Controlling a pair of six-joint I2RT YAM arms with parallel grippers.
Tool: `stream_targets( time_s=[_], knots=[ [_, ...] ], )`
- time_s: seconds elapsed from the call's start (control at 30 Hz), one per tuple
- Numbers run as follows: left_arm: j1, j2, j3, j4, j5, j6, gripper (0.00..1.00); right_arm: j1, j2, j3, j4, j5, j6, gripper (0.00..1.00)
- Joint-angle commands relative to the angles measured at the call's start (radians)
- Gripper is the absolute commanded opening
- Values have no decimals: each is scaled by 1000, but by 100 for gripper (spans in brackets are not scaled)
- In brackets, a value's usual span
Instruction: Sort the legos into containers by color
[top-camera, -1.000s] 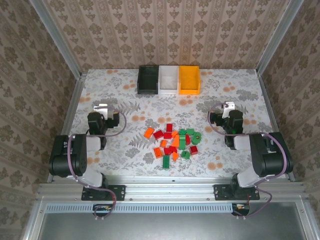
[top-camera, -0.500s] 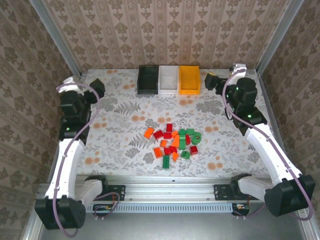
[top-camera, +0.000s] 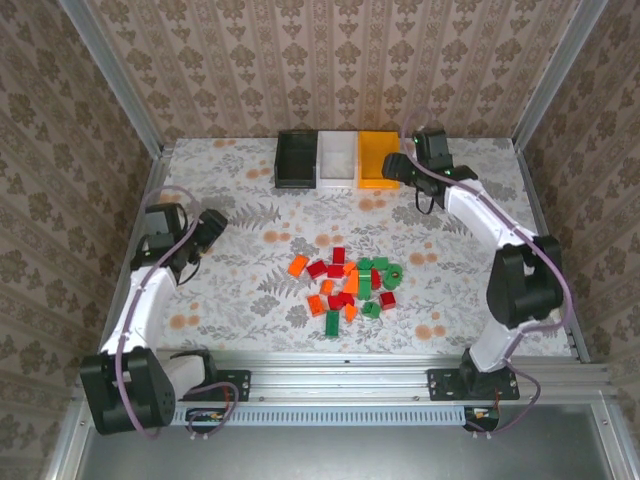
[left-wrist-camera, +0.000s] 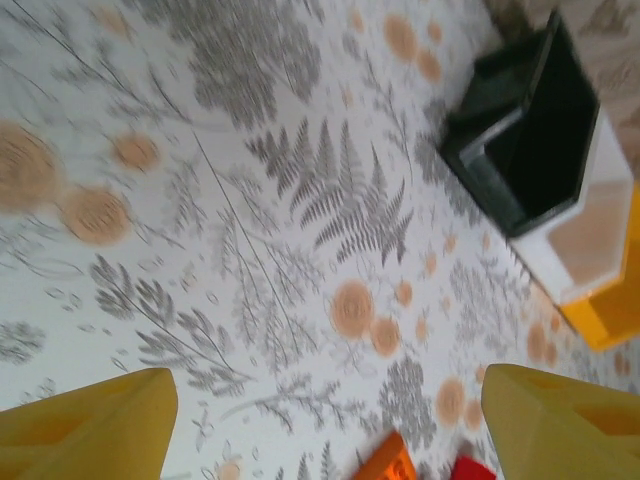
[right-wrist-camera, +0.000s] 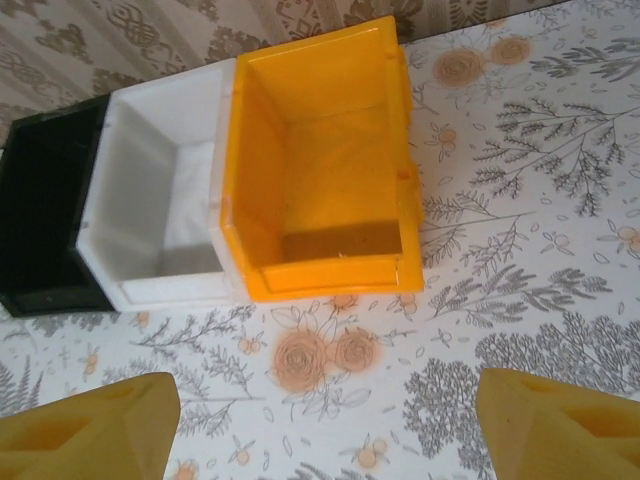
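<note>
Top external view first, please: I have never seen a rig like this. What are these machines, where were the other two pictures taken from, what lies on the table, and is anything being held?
The top external view looks down from above and behind two robot arms bolted at the table's near edge. Each arm ends in a two-finger gripper: the left gripper is over the table's left side, and the right gripper is beside the bins. The other two pictures come from cameras on the wrists; the yellow wedges in their lower corners are each gripper's own fingers. On the flowered table lies a pile of red, orange and green legos. At the far edge stand a black bin, a white bin and an orange-yellow bin; the last two look empty. Both grippers are open and hold nothing.
</note>
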Motion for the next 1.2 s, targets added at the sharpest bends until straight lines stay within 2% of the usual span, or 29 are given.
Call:
stream_targets(
  time_s=[0.0,0.27,0.37,0.5,0.6,0.7,0.8,0.97,1.17],
  knots=[
    [-35,42,79,-73,108,80,81,4,95,120,-112,61,13,81],
    [-62,117,104,-77,144,105,80,5,339,399,-265,60,-21,85],
    [-66,130,87,-56,147,85,80,-1,402,457,-288,136,-8,85],
    [-75,155,85,-38,166,79,80,-31,482,541,-304,133,1,80],
    [-77,177,99,-47,168,87,80,-39,574,662,-360,103,-39,73],
    [-77,194,103,-43,170,89,80,-40,670,785,-438,92,-77,61],
    [-77,206,107,-42,170,87,79,-40,715,831,-463,96,-97,50],
    [-79,203,107,-41,167,78,79,-32,697,805,-452,128,-147,39],
    [-89,182,102,-41,158,66,79,-23,611,662,-373,110,-200,17]
  ],
)
